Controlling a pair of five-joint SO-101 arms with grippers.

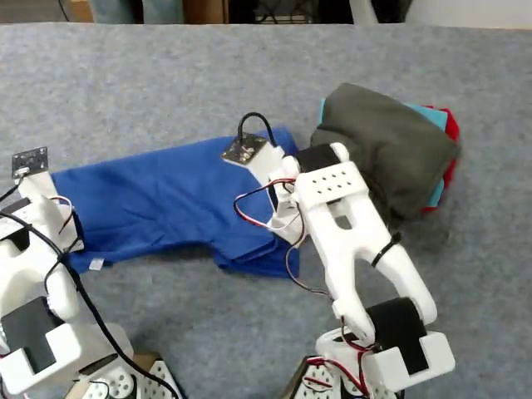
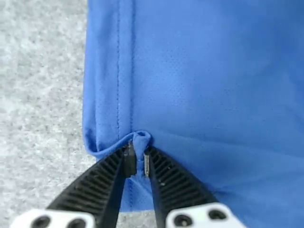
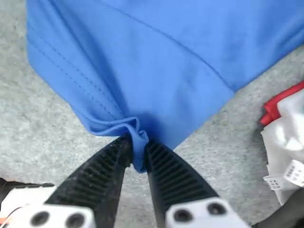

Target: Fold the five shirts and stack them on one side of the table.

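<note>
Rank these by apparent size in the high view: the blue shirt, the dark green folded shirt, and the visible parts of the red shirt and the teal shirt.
1. blue shirt, spread across the table.
2. dark green folded shirt, on top of the stack.
3. red shirt and teal shirt: both show as thin edges, too alike to rank.

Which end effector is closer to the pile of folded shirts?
Right. The right end effector pinches the blue shirt beside the pile of folded shirts; the left end effector pinches the shirt's opposite end, away from it.
</note>
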